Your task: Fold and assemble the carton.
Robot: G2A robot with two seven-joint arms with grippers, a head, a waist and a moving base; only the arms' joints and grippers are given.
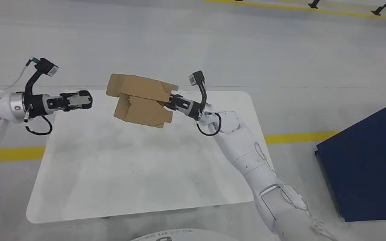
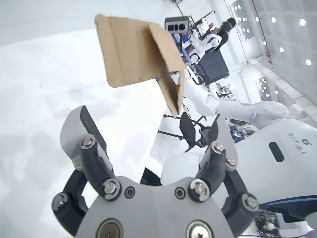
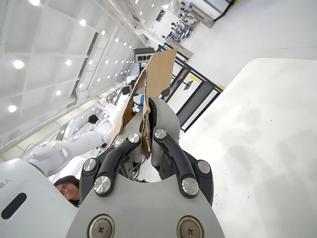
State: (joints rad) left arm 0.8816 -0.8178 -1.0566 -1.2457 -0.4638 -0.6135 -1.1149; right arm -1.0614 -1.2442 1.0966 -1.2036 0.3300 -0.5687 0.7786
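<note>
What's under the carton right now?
The carton, pinched by the right gripper, hangs above the white table near its far edge. The carton hides the patch directly beneath it.

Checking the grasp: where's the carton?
Top view: the carton is held over the far edge of the table, pinched by the right gripper, with the open left gripper apart on its other side.

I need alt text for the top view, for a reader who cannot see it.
The right claw holds a partly folded brown carton in the air above a white table. The left claw hangs apart from the carton, on its other side, holding nothing.
</note>
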